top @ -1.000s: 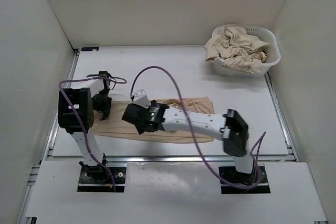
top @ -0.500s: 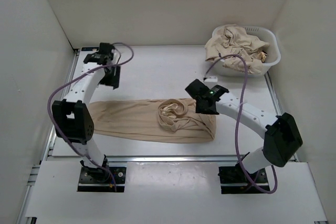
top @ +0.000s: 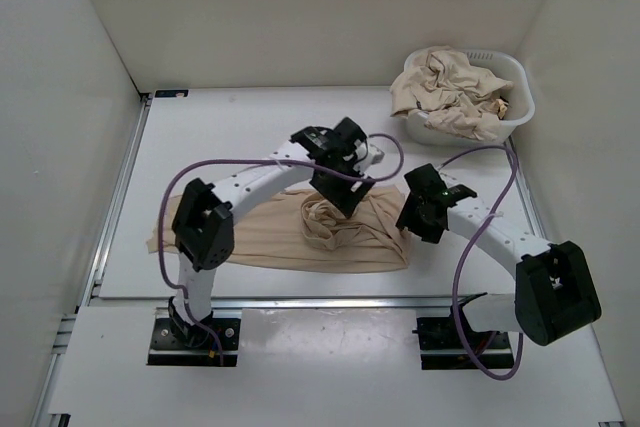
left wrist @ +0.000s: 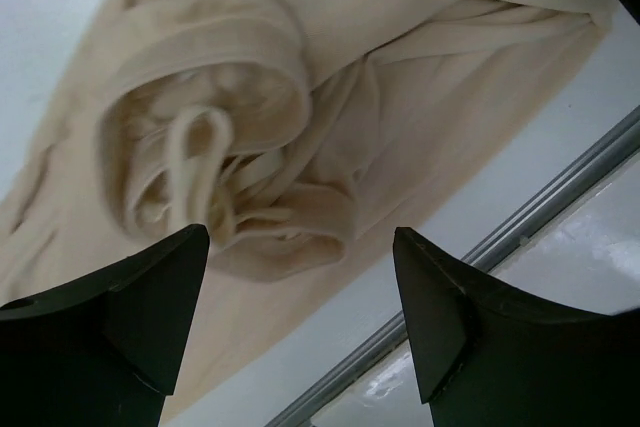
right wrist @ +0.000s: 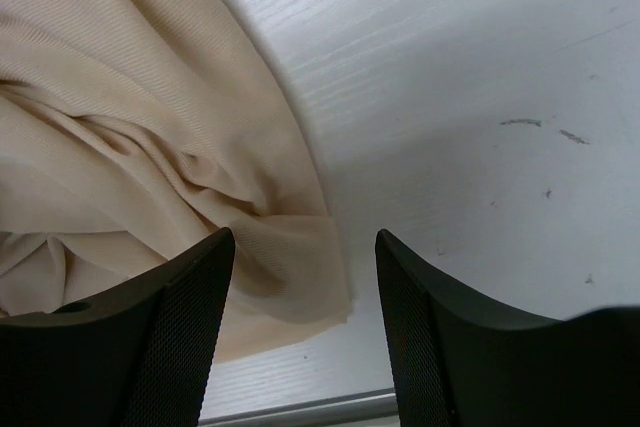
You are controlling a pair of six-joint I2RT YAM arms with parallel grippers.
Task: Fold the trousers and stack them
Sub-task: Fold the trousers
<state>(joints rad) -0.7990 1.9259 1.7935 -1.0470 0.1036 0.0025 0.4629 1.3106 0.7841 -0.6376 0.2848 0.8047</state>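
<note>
I see left gripper [left wrist: 300, 235] jaws apart, bunched trousers [left wrist: 250, 77] beneath. Jaws of right gripper [right wrist: 305, 237] apart too, above the trousers' corner.

So yeah, the trousers [left wrist: 330, 77] lie on the table [right wrist: 480, 97], bunched waist just ahead of my left gripper [left wrist: 300, 237]. Their corner sits between my right gripper [right wrist: 305, 237] jaws, cloth off to the left. The basket [top: 520, 117], with a heap [top: 450, 87] in it, is well apart from both.

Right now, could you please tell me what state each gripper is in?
Left gripper: open, holding nothing, over the bunched trousers.
Right gripper: open, holding nothing, over the trousers' edge.
</note>
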